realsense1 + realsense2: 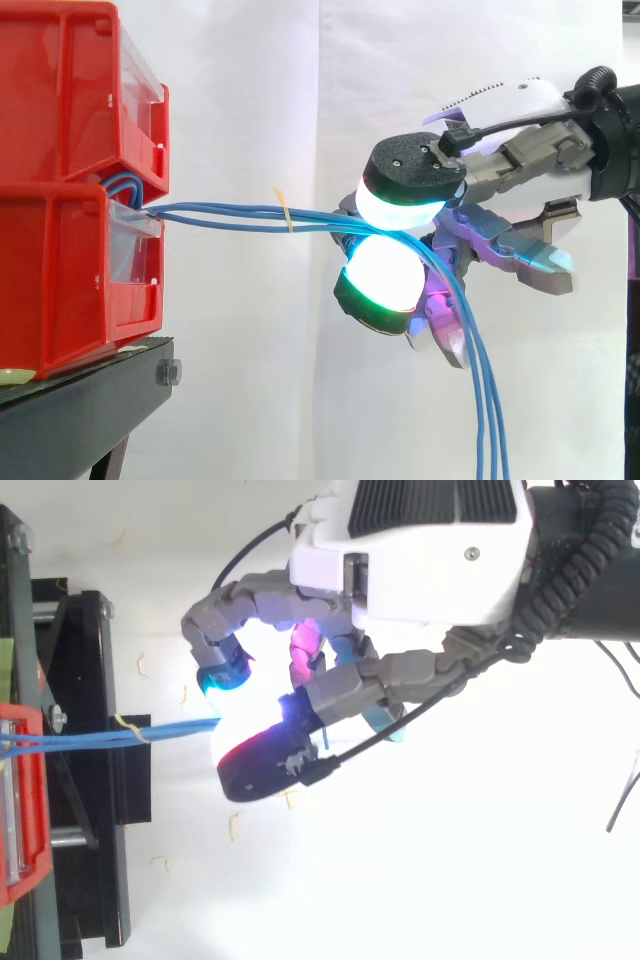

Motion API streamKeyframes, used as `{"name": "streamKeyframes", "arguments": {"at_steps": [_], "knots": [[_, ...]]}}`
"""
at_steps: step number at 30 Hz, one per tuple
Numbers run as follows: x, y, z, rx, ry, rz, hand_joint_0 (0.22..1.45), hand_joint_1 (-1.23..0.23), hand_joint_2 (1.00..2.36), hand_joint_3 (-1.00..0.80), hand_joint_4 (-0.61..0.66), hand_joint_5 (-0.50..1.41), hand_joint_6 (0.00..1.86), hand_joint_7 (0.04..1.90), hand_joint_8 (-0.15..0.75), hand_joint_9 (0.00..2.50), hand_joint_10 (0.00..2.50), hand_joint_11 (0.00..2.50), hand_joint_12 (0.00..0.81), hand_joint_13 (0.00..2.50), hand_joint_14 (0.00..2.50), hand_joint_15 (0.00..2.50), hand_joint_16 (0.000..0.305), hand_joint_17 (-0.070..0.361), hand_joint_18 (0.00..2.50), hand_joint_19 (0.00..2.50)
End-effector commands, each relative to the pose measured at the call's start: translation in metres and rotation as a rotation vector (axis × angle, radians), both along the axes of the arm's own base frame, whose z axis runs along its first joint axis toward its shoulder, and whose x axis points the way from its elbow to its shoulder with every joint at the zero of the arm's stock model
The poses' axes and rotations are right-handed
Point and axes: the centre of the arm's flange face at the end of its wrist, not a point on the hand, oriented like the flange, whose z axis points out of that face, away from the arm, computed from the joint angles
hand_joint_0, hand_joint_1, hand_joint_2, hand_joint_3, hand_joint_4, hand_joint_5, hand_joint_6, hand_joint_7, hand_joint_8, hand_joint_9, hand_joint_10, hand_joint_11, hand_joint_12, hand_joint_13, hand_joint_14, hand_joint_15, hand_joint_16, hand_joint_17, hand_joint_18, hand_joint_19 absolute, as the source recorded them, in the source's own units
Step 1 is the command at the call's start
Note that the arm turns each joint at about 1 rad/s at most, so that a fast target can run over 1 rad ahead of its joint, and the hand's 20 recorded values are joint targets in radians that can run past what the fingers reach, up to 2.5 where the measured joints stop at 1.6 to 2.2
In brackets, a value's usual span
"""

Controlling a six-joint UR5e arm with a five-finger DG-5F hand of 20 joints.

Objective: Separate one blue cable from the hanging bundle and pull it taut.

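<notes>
**Hand pinches blue cables; span to the bins runs near level**

The hand [430, 570] is closed in a pinch. Two glowing pads [400, 200], one above and one below, press together on the blue cables [230, 213], and the other fingers curl loosely behind and below, out of the strands' way. A pad-to-pad pinch suits a thin, slippery cable, since it grips without having to wrap round it.

From the pinch the cables run almost level to the left, with little sag, to the gap between the two stacked red bins [60, 270], where they seem anchored. That fixed end is what would let a pull away from the bins draw the span tight. Several strands lie side by side in this span, bound by a pale tie [285, 215] between bins and hand, so I cannot tell whether the pads hold one cable or more.

Past the pinch the loose ends drop steeply beside the hand. The bins sit on a black stand [90, 400] before the white curtain [250, 90]. By this, the tautening looks nearly done and the separating doubtful.
</notes>
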Motion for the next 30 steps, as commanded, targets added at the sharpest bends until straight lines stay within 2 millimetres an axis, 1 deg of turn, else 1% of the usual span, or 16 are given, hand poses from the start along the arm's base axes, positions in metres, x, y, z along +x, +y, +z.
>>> {"name": "streamKeyframes", "arguments": {"at_steps": [1, 3, 4, 6, 7, 8, 9, 14, 21, 27, 30], "knots": [[0.0002, 0.0, 0.0001, 0.0, 0.0, 0.0, 0.72, -0.6, 1.01, -0.42, 0.04, 0.14, 0.5, 1.33, 0.065, 1.96, 0.01, 0.31, 0.223, 1.23, 0.01, 0.4, 0.043, 0.097, 0.7, 0.53], [0.0001, 0.0011, -0.0006, -0.001, 0.001, 0.002, 0.73, -0.64, 1.01, -0.34, 0.03, 0.14, 0.5, 1.34, 0.071, 1.96, 0.01, 0.32, 0.225, 1.22, 0.01, 0.4, 0.043, 0.097, 0.7, 0.54], [0.0002, 0.0, 0.0001, 0.0, 0.0, 0.0, 0.74, -0.65, 1.01, -0.33, 0.03, 0.14, 0.5, 1.34, 0.077, 1.96, 0.01, 0.32, 0.225, 1.22, 0.02, 0.4, 0.043, 0.097, 0.7, 0.54], [0.0003, 0.0012, 0.0001, 0.0, 0.0, 0.002, 0.73, -0.66, 1.02, -0.29, 0.01, 0.14, 0.5, 1.34, 0.075, 1.95, 0.01, 0.32, 0.22, 1.22, 0.01, 0.4, 0.043, 0.097, 0.69, 0.53], [0.0003, 0.0012, 0.0001, 0.0, 0.0, 0.002, 0.72, -0.67, 1.02, -0.23, 0.0, 0.14, 0.5, 1.35, 0.082, 1.95, 0.02, 0.32, 0.217, 1.21, 0.01, 0.4, 0.043, 0.097, 0.68, 0.53], [0.0002, 0.0023, -0.0006, -0.001, 0.001, 0.003, 0.71, -0.68, 1.02, -0.21, -0.01, 0.14, 0.5, 1.34, 0.083, 1.94, 0.01, 0.32, 0.215, 1.21, 0.01, 0.4, 0.043, 0.098, 0.68, 0.53], [0.0005, 0.0023, 0.0001, 0.0, 0.0, 0.003, 0.71, -0.68, 1.02, -0.2, -0.01, 0.14, 0.5, 1.34, 0.077, 1.93, 0.01, 0.32, 0.217, 1.2, 0.01, 0.4, 0.043, 0.098, 0.67, 0.53], [0.0005, 0.0023, 0.0001, -0.002, 0.0, 0.003, 0.69, -0.71, 1.02, -0.17, -0.02, 0.15, 0.5, 1.35, 0.103, 1.92, 0.01, 0.31, 0.221, 1.21, 0.01, 0.39, 0.045, 0.102, 0.68, 0.51], [0.0004, 0.0034, -0.0006, -0.002, 0.001, 0.005, 0.68, -0.76, 1.02, -0.14, 0.01, 0.15, 0.5, 1.35, 0.113, 1.93, 0.01, 0.29, 0.231, 1.21, 0.01, 0.38, 0.049, 0.109, 0.69, 0.48], [0.0004, 0.0033, -0.0006, -0.002, 0.001, 0.003, 0.64, -0.81, 1.0, -0.08, 0.03, 0.15, 0.5, 1.39, 0.139, 1.94, 0.01, 0.24, 0.267, 1.24, 0.01, 0.34, 0.06, 0.135, 0.77, 0.4], [0.0002, 0.0021, -0.0006, -0.002, 0.001, 0.002, 0.63, -0.81, 1.01, -0.07, 0.05, 0.15, 0.5, 1.39, 0.143, 1.94, 0.01, 0.23, 0.271, 1.24, 0.01, 0.33, 0.062, 0.139, 0.78, 0.4]]}}
